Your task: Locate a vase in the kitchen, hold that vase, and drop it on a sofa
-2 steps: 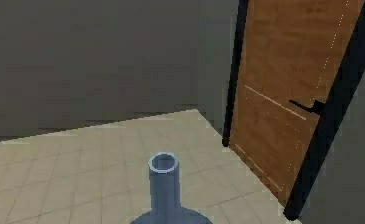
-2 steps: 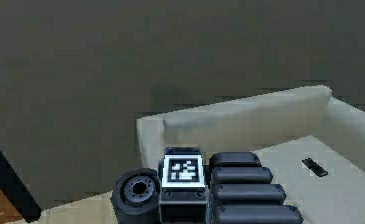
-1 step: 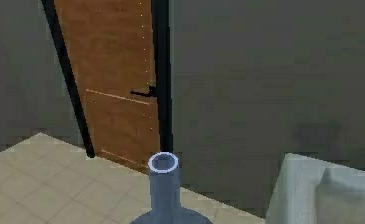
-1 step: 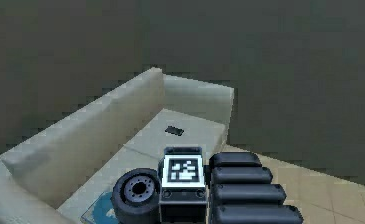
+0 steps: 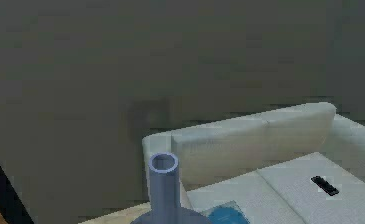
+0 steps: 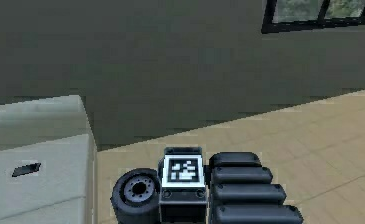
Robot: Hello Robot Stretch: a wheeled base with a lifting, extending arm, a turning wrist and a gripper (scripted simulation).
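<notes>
A blue-grey vase (image 5: 166,182) with a tall tubular neck and a rounded blue body rises from the forward view's bottom edge, in front of a cream sofa (image 5: 252,138). The same sofa (image 6: 40,125) stands at the arm side view's left. The arm lies low at that view's bottom, with a white marked square (image 6: 183,168) on top. Left of the square sits the gripper's (image 6: 137,196) dark round body. Its far end cannot be made out, so I cannot tell whether it holds anything.
A small black flat object (image 5: 325,185) lies on the sofa seat, seen again (image 6: 26,169) in the arm side view. A teal patch (image 5: 231,212) shows beside the vase. A dark grey wall (image 5: 110,70) stands behind the sofa. A window (image 6: 320,12) is at upper right, above tan floor (image 6: 290,130).
</notes>
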